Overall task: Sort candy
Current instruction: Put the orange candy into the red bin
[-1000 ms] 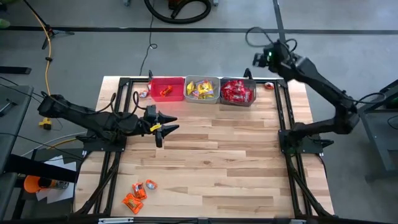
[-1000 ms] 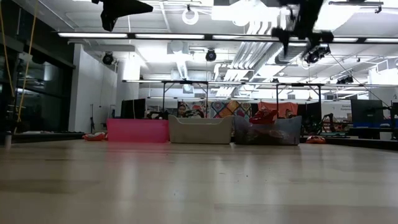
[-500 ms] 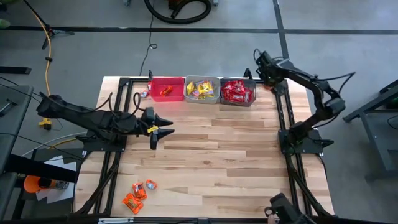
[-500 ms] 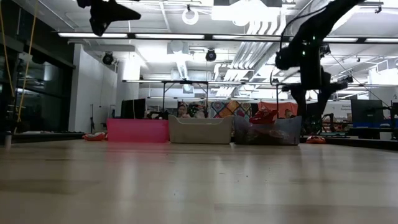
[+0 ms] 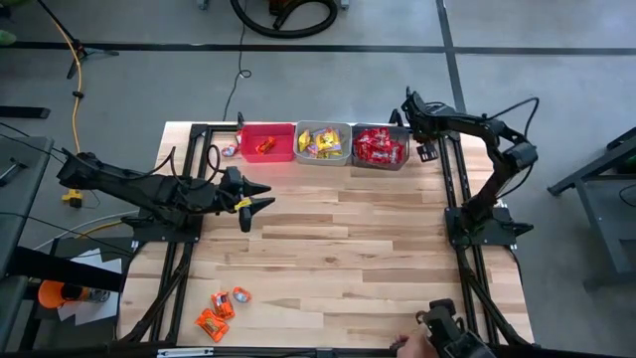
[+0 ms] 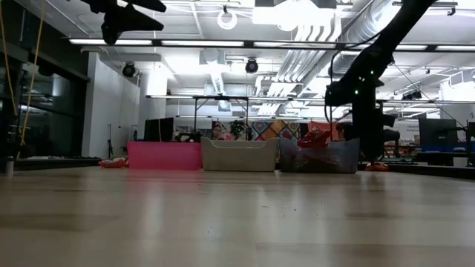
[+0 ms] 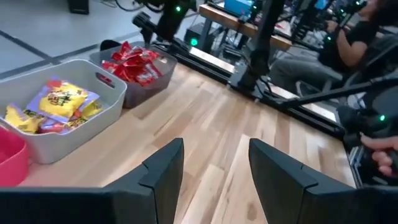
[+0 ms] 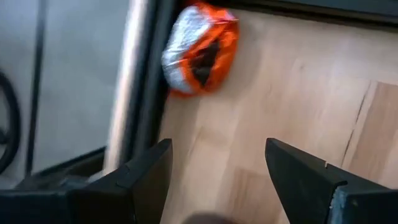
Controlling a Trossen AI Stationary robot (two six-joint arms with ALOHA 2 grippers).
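Three small rectangular bins stand in a row at the far edge of the pale wooden table [image 5: 338,249], and most of the sorting looks done: the red plastic bin [image 5: 265,142] holds a single orange-wrapped candy, the clear grey middle bin [image 5: 324,143] a heap of yellow packets, and the dark bin [image 5: 381,146] a pile of shiny red ones. What is left, as far as can be seen, is a small cluster of orange wrapped candies [image 5: 221,310] lying near the front left corner of the table, one wrapped candy [image 5: 229,150] just beside the red bin on its outer side, and a crumpled orange-and-silver candy [image 8: 200,51] at the far right edge next to the black frame rail. The right gripper [image 8: 217,180] hovers low over that last piece, fingers spread wide and empty, so picking it up seems the step in hand. The left gripper [image 7: 214,171] hangs above the table's left middle, jaws parted and holding nothing, pointing right, across the table.
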